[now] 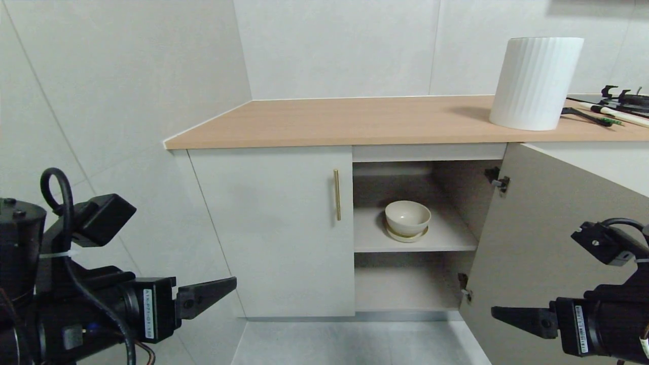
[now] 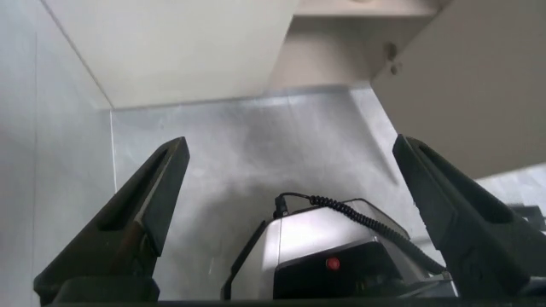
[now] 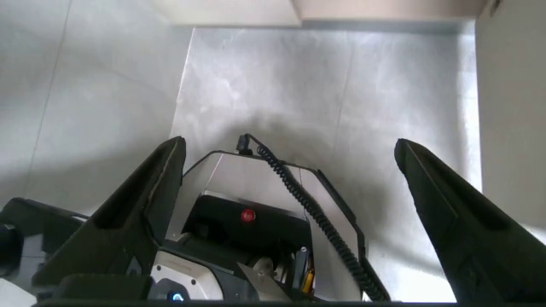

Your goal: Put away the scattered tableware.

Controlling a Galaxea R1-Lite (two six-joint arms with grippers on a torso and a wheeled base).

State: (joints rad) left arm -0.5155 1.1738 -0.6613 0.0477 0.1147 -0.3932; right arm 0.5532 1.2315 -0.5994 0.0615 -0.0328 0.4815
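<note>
In the head view the left gripper (image 1: 215, 293) and the right gripper (image 1: 507, 315) hang low in front of a cupboard (image 1: 431, 152). They point inward toward each other. The bowl (image 1: 407, 216) stands upright on a small plate (image 1: 405, 236) on the middle shelf (image 1: 448, 237) of the cupboard. It is above both grippers and farther ahead, well apart from each of them. It lies to the right of the left gripper and to the left of the right gripper. The open door (image 1: 532, 243) stands out just beside the right gripper, and the closed door (image 1: 274, 228) is ahead of the left one. On the desk (image 1: 355, 121), high above the right gripper, stands a white ribbed container (image 1: 536, 81) with some utensils (image 1: 608, 114) beside it.

In the left wrist view the fingers (image 2: 141, 217) are spread wide and hold nothing. Beyond them lie the grey floor (image 2: 222, 145) and the foot of the cupboard.

In the right wrist view the fingers (image 3: 141, 209) are also spread wide and empty, over the same floor.
</note>
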